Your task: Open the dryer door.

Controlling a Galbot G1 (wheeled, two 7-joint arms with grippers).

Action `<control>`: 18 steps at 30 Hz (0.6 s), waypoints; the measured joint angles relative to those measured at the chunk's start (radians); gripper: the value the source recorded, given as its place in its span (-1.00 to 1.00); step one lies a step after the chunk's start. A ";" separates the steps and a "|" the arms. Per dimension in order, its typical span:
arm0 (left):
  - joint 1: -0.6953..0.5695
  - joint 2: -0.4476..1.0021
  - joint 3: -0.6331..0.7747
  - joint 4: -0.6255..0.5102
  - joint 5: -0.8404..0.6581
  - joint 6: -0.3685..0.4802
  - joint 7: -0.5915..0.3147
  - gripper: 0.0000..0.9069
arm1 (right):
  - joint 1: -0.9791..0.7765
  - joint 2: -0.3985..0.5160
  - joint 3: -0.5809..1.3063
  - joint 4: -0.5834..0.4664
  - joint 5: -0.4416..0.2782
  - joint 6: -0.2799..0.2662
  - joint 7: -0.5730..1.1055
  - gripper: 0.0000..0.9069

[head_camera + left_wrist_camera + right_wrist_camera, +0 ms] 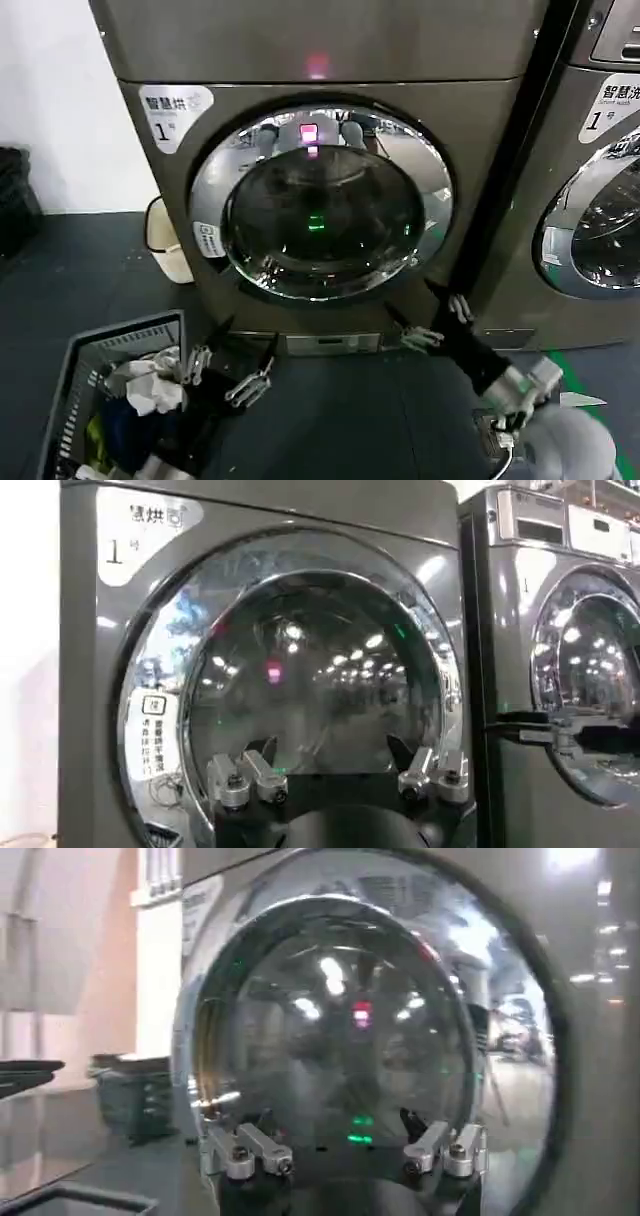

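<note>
As the head view looks down, we see the dryer door [322, 205] shut flush in the machine front, left gripper [228, 375] low by a laundry basket [75, 372], fingers spread, right gripper [438, 318] just below the door's lower right rim, fingers apart. Left wrist view: we face the door [300, 680], fingers [233, 780] wide, holding nothing. Right wrist view: door [340, 1018] close ahead, fingers [240, 1151] wide, holding nothing.

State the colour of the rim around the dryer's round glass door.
Shiny chrome silver rim, clearest in the head view.
</note>
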 joint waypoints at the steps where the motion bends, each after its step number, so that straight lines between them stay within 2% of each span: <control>1: 0.000 0.000 0.000 -0.003 -0.001 0.000 0.000 1.00 | 0.023 -0.010 -0.022 -0.015 0.000 0.006 -0.004 1.00; 12: 0.002 -0.007 0.002 -0.003 -0.007 -0.002 0.004 1.00 | 0.287 -0.028 -0.255 -0.173 0.015 0.026 -0.038 1.00; 18: -0.005 -0.005 0.002 0.001 -0.003 0.001 0.007 1.00 | 0.391 0.006 -0.342 -0.256 -0.001 0.025 -0.037 1.00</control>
